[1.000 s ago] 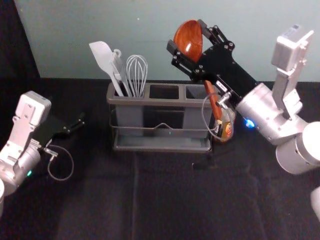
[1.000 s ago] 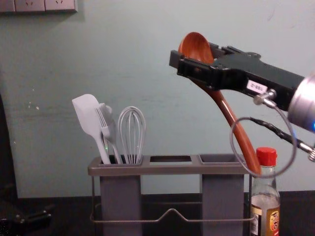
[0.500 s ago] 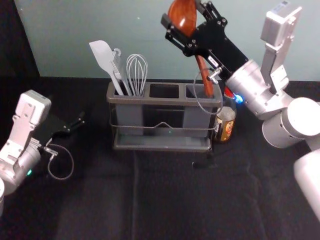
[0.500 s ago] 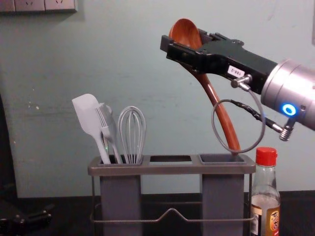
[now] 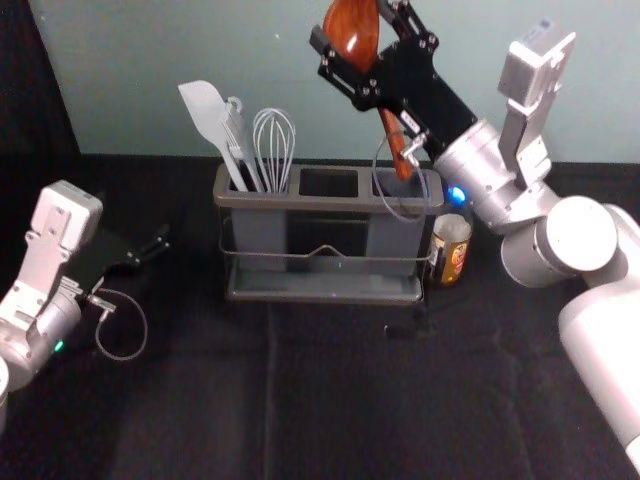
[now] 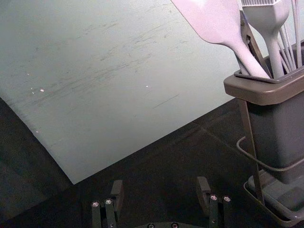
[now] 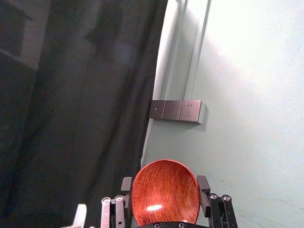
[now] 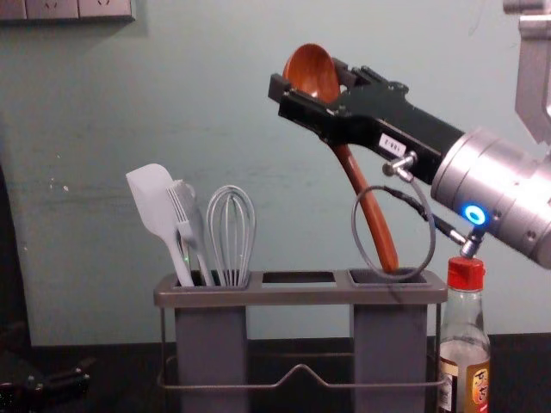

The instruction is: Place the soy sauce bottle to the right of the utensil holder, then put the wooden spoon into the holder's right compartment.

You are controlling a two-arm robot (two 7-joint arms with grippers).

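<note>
My right gripper (image 5: 352,24) is shut on the bowl of the wooden spoon (image 5: 394,140), up above the utensil holder (image 5: 330,205). In the right wrist view the right gripper (image 7: 165,184) has the red-brown bowl (image 7: 166,194) between its fingers. The spoon's handle (image 8: 370,215) slants down, its end at the mouth of the right compartment (image 8: 387,278); I cannot tell if it is inside. The soy sauce bottle (image 8: 465,344), red-capped, stands upright just right of the holder. My left gripper (image 5: 160,243) is parked at the left; the left gripper (image 6: 160,185) is open.
A white spatula (image 8: 157,206), a brush (image 8: 188,224) and a whisk (image 8: 231,232) stand in the holder's left compartment. The middle compartment (image 5: 328,183) holds nothing visible. Dark cloth (image 5: 330,400) covers the table, and a pale wall (image 8: 258,112) rises behind.
My right gripper has moved left with the spoon, first rising, then dipping slightly. The handle's end went from beside the bottle to over the right compartment. The left arm has stayed put.
</note>
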